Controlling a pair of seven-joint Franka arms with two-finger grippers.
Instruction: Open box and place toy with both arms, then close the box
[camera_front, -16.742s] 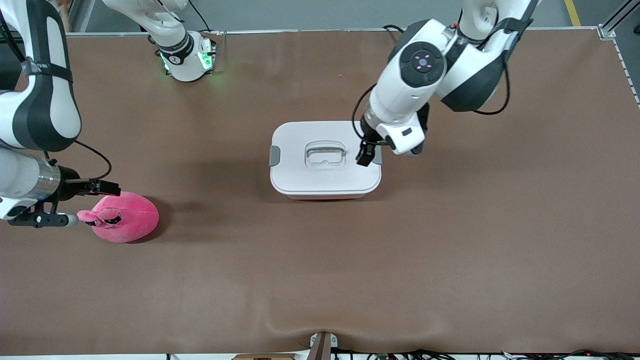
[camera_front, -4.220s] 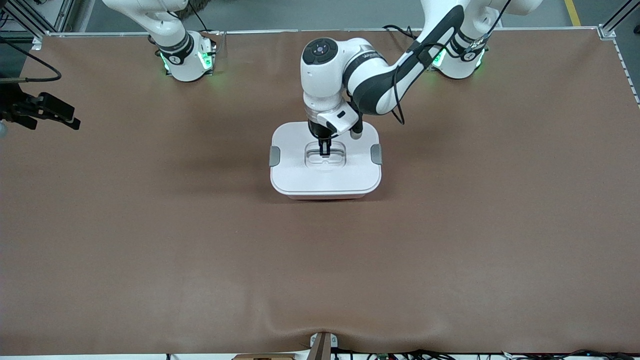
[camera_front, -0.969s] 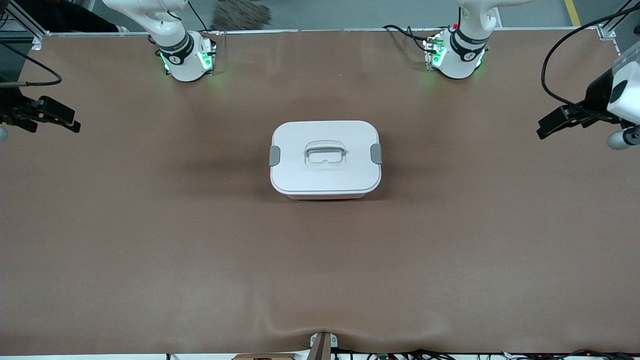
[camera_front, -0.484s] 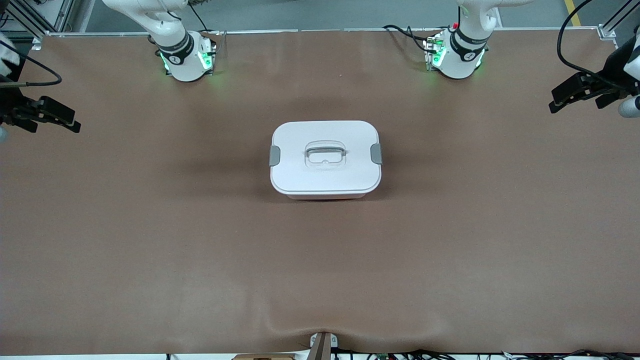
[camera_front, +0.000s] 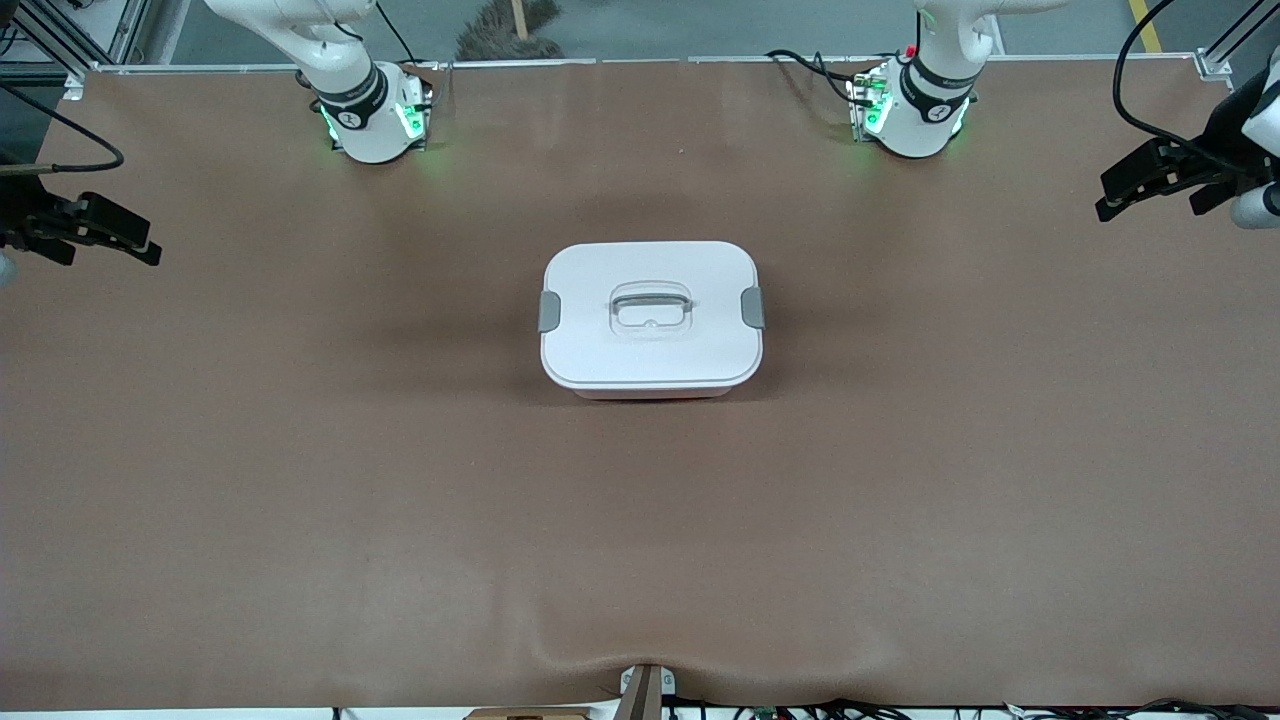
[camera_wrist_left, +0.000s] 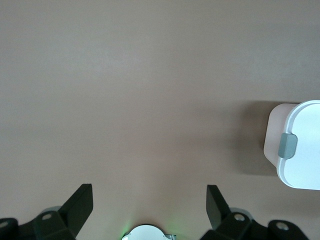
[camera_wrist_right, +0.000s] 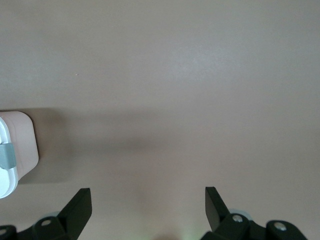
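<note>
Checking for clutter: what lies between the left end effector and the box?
Nothing: the left wrist view shows only bare table between the open left end effector and the box.

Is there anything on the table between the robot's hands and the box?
Nothing visible. The box sits alone mid-table with its white lid on. The left hand and right hand hang open over opposite table ends, with only bare brown table between.
</note>
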